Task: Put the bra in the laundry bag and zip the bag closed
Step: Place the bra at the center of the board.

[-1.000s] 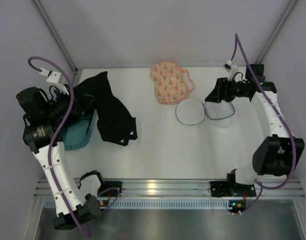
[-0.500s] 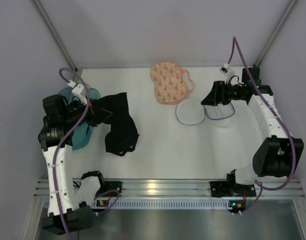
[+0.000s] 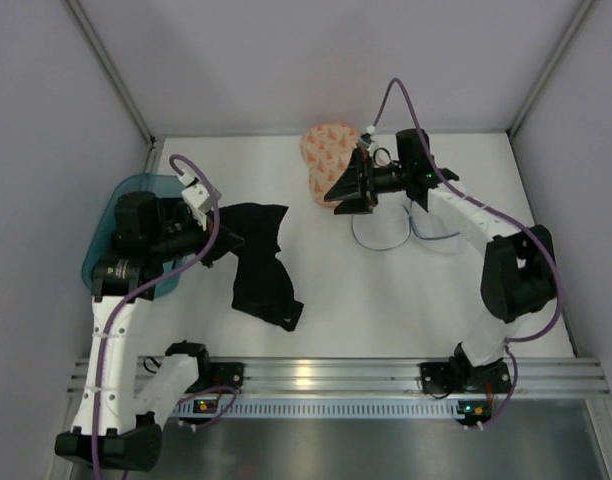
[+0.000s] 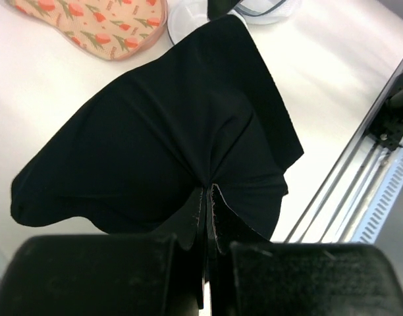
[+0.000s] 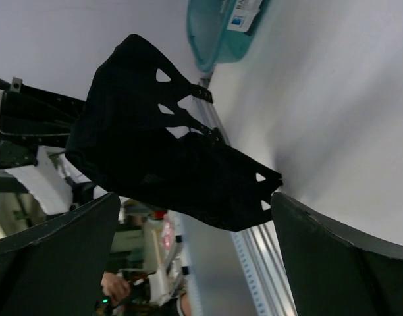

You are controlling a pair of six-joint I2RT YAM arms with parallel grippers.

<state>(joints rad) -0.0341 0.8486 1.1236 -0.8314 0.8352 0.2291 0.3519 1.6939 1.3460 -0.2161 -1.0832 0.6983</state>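
The black bra [image 3: 261,262] hangs over the left half of the table, pinched at its top edge by my left gripper [image 3: 223,232], which is shut on it. In the left wrist view the bra [image 4: 175,125] spreads out from my closed fingertips [image 4: 208,201]. The peach patterned padded item [image 3: 321,150] lies at the back centre, also seen in the left wrist view. My right gripper [image 3: 339,190] hovers at the item's right edge, open and empty, covering part of it. From the right wrist the bra [image 5: 155,151] shows far beyond my spread fingers [image 5: 346,263].
A teal bin [image 3: 111,235] stands at the table's left edge, also visible as the teal bin [image 5: 221,33]. The translucent round laundry bag and its open flap [image 3: 378,235] lie right of the peach patterned item. Aluminium rail [image 3: 336,375] runs along the front.
My left arm carried the bra rightward away from the teal bin toward the table's middle. My right arm swung left from the laundry bag to the peach patterned item and its jaws spread wider.
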